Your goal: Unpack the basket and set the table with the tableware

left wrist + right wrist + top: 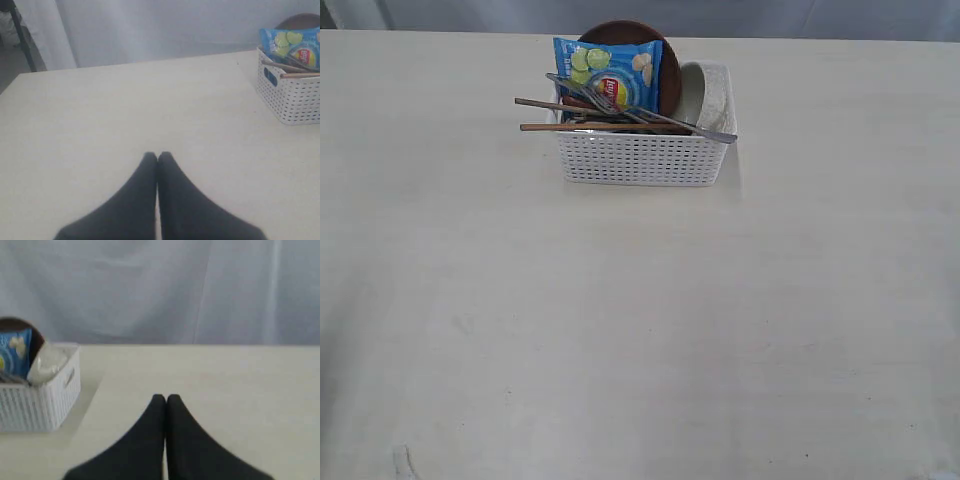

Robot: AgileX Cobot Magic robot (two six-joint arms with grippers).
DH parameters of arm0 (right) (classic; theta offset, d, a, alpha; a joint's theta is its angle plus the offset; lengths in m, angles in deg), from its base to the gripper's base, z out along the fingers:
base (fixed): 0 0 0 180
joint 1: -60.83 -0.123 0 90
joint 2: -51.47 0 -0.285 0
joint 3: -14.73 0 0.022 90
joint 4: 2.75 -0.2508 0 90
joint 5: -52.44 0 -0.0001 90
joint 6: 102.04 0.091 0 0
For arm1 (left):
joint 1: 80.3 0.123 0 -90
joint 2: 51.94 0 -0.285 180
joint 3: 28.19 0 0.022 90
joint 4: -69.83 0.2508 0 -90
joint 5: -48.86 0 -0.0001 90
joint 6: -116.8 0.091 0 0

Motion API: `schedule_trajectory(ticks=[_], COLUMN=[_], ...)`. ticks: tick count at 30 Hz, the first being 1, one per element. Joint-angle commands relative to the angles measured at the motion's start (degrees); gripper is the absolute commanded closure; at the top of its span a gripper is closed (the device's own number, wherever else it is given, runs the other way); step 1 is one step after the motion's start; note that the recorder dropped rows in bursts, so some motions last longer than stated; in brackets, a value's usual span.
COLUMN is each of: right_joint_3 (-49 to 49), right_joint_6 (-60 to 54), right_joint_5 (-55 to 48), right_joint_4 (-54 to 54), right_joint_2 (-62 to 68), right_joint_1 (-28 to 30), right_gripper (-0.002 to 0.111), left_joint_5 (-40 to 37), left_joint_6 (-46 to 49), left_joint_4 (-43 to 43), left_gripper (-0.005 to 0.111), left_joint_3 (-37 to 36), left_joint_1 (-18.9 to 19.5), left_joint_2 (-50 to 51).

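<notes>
The white lattice basket (642,157) stands at the back middle of the pale table (640,330). Inside it lean a brown plate (645,40), an off-white bowl (708,95), a steel fork (592,95) and knife (695,127), and brown chopsticks (560,126) that stick out past its left side. Neither arm shows in the exterior view. My left gripper (158,156) is shut and empty over bare table, with the basket (292,95) off to one side. My right gripper (166,398) is shut and empty too, well apart from the basket (37,397).
A blue snack bag (612,72) stands in the basket in front of the plate. A pale curtain (165,290) hangs behind the table's far edge. A dark stand leg (22,35) shows beyond the table corner in the left wrist view.
</notes>
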Motion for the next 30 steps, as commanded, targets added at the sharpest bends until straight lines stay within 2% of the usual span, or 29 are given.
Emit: schedule_trajectory(ticks=[1, 5, 8, 10, 11, 15, 21, 25, 30], right_joint_3=[0.19, 0.19, 0.19, 0.19, -0.20, -12.20, -35.71, -47.94, -63.44], right_joint_6=[0.10, 0.10, 0.10, 2.34, 4.84, 6.56, 8.65, 3.53, -7.15], right_joint_5=[11.73, 18.45, 31.48, 36.69, 35.59, 22.94, -0.40, -12.77, -30.31], right_joint_4=[0.25, 0.25, 0.25, 0.25, 0.25, 0.25, 0.25, -2.81, -4.41], right_joint_2=[-0.38, -0.38, -0.38, -0.38, -0.38, 3.53, 28.00, 44.09, 67.03], right_joint_1=[-0.19, -0.19, -0.19, -0.19, -0.19, -0.19, -1.97, -8.97, -20.45], right_gripper=[0.108, 0.108, 0.108, 0.108, 0.108, 0.108, 0.108, 0.108, 0.108], left_joint_5=[0.03, 0.03, 0.03, 0.03, 0.03, 0.03, 0.03, 0.03, 0.03], left_joint_6=[-0.13, -0.13, -0.13, -0.13, -0.13, -0.13, -0.13, -0.13, -0.13], left_joint_4=[-0.29, -0.29, -0.29, -0.29, -0.29, -0.29, -0.29, -0.09, 0.19], left_gripper=[0.107, 0.107, 0.107, 0.107, 0.107, 0.107, 0.107, 0.107, 0.107], left_joint_3=[-0.13, -0.13, -0.13, -0.13, -0.13, -0.13, -0.13, -0.13, -0.13], left_joint_1=[-0.29, -0.29, -0.29, -0.29, -0.29, -0.29, -0.29, -0.29, -0.29], left_joint_2=[-0.11, -0.11, -0.11, -0.11, -0.11, -0.11, -0.11, -0.11, -0.11])
